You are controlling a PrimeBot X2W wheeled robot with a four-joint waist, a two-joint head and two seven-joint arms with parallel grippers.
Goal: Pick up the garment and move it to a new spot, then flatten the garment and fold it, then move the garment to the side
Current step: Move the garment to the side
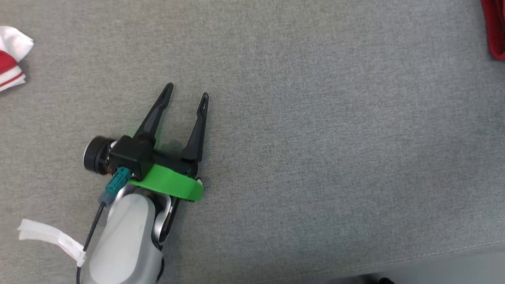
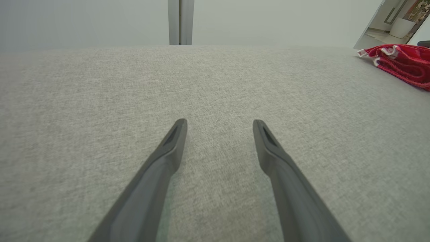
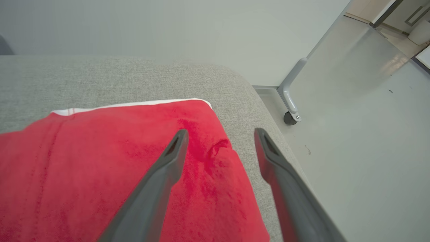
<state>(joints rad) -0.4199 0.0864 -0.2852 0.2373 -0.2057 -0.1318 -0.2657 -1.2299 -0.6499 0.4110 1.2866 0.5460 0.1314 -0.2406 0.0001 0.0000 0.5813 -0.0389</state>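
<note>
1. A wide grey fabric cushion [image 1: 315,138] fills most of what you see in the head view. Its weave is even and flat.
2. Beyond the cushion's rounded corner, the right wrist view shows a pale glossy floor [image 3: 352,151] and a plain pale wall.
3. The red garment [image 3: 100,168] lies flat on the cushion near that corner, with a thin white edge along its far side. In the head view it shows as a sliver at the top right corner, well apart from your left arm.
4. Your left gripper [image 1: 187,90] sits at the lower left of the head view, over bare grey fabric. Its two dark fingers are spread wide, with nothing between them. A green ring [image 1: 169,183] circles the wrist behind it.
5. Your right gripper [image 3: 220,130] hangs over the garment's near corner with its fingers wide apart. It grips nothing. One finger crosses the red cloth in that view and the other crosses the grey cushion edge; whether either tip touches the fabric, you cannot tell.
6. A white and red cloth [image 1: 12,59] lies at the far left edge of the head view.
7. A white strip [image 1: 51,236] hangs beside your left forearm.
8. A small black caster [image 3: 288,117] stands on the floor.
</note>
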